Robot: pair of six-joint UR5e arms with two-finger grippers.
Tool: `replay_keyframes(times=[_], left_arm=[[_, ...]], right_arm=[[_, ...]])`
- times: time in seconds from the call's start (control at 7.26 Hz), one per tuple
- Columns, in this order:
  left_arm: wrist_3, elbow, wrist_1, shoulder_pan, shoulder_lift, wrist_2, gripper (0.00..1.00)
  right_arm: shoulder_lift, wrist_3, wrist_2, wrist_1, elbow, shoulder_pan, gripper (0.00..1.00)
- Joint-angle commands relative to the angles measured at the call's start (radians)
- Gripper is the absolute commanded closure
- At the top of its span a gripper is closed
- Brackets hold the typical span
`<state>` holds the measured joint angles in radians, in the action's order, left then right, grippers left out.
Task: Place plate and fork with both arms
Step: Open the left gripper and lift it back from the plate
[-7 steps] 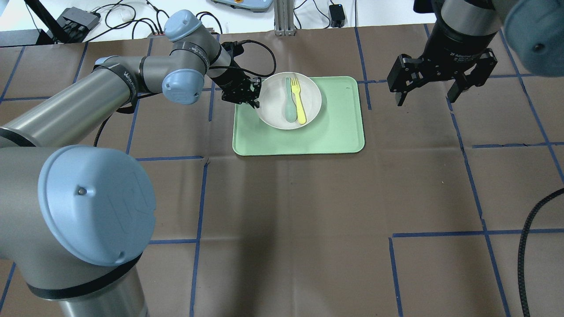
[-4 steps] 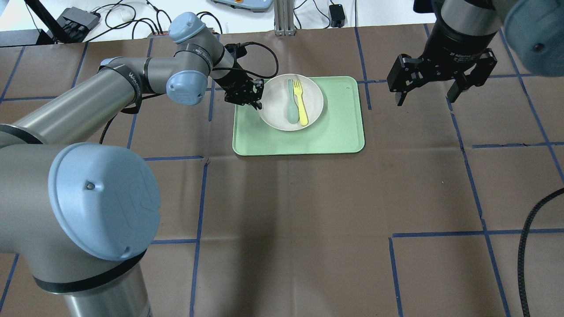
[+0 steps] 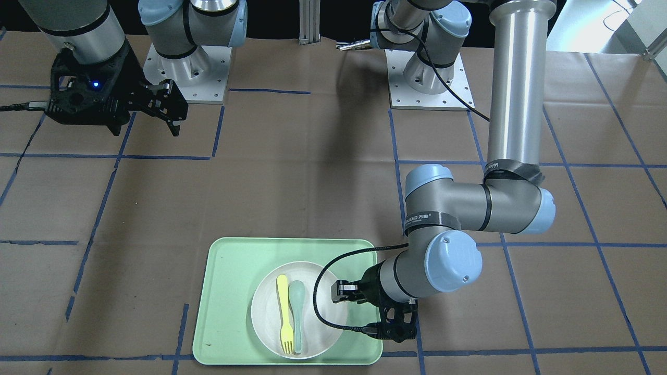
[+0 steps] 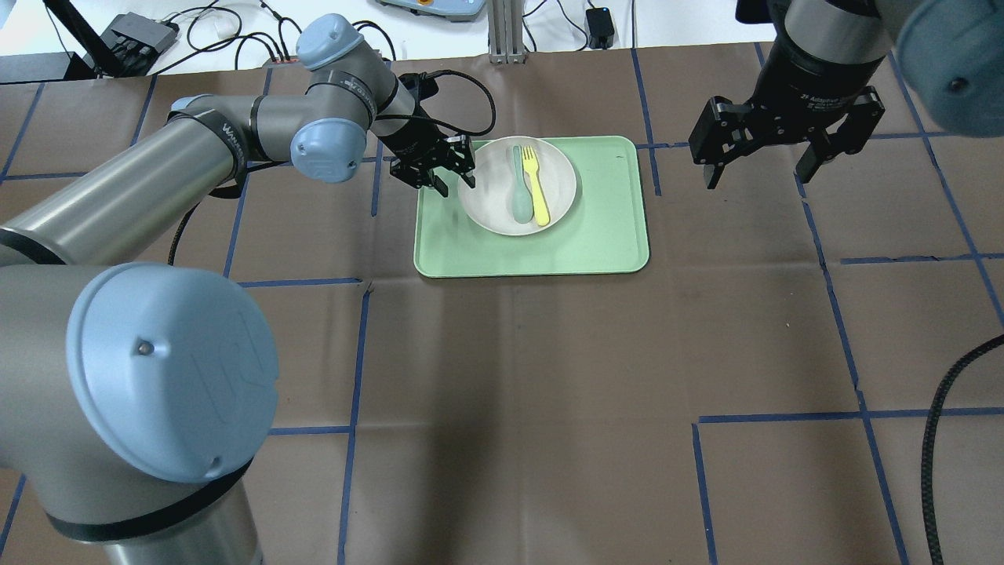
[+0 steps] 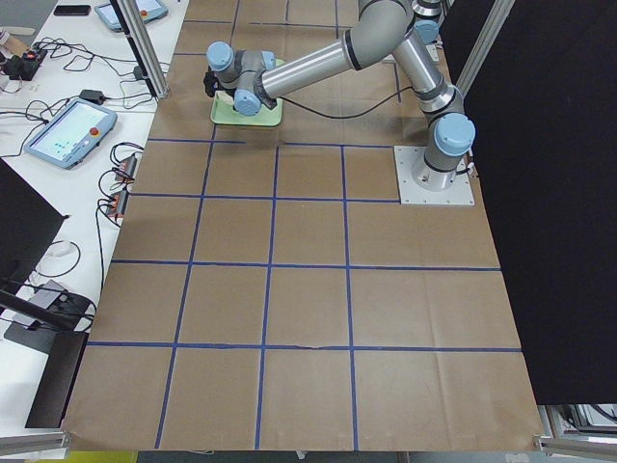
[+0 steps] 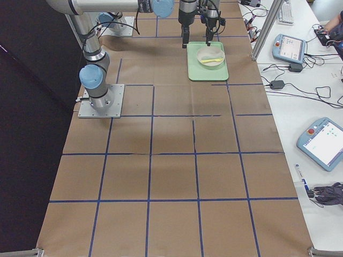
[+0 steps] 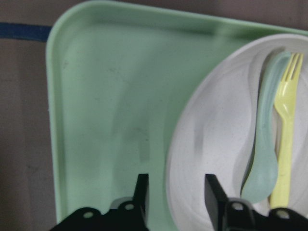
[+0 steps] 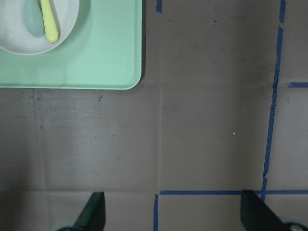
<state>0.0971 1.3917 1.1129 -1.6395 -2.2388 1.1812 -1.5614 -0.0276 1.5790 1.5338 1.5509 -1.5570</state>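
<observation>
We saw the plate (image 4: 490,205) lying on the light-green tray (image 4: 596,235), toward its far left corner in the overhead view. The yellow fork (image 4: 538,188) and grey-green spoon (image 4: 518,192) lay side by side inside it, the fork to the right. The left gripper (image 4: 455,184) was spread apart, its fingers (image 7: 141,190) straddling the plate's left rim; we could not tell whether they touched it. The right gripper (image 4: 759,169) hung released above the brown table paper (image 4: 549,377), well apart from the tray.
</observation>
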Motion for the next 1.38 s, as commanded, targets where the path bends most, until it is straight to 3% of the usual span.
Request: replay_keyframes(times=[0.0,0.14,0.28,0.41,0.55,0.83,0.96,1.1,1.24], left_arm=[[-0.016,0.027,0.140,0.001,0.158,0.161,0.01],[-0.043,0.029,0.225,0.001,0.232,0.246,0.01],[-0.083,0.029,0.316,0.001,0.302,0.256,0.01],[-0.089,0.036,0.432,0.004,0.408,0.352,0.01],[-0.105,0.070,0.508,0.007,0.489,0.370,0.00],[-0.184,0.183,0.513,0.030,0.669,0.370,0.00],[-0.189,0.211,0.537,0.056,0.723,0.374,0.00],[-0.188,0.214,0.642,0.090,0.722,0.376,0.00],[-0.188,0.217,0.647,0.101,0.702,0.379,0.00]], right_arm=[[0.003,0.000,-0.002,0.003,0.000,0.000,0.00],[0.004,-0.002,-0.002,0.009,0.000,-0.002,0.00],[0.004,0.000,-0.007,0.014,0.000,-0.005,0.00],[0.015,0.003,-0.013,0.025,-0.002,-0.008,0.00],[0.041,0.011,-0.010,0.028,-0.012,-0.008,0.00],[0.096,0.032,-0.010,0.125,-0.018,-0.021,0.00],[0.127,0.060,-0.011,0.141,-0.024,-0.028,0.00],[0.159,0.069,-0.013,0.150,-0.059,-0.049,0.00],[0.209,0.099,-0.005,0.151,-0.104,-0.081,0.00]])
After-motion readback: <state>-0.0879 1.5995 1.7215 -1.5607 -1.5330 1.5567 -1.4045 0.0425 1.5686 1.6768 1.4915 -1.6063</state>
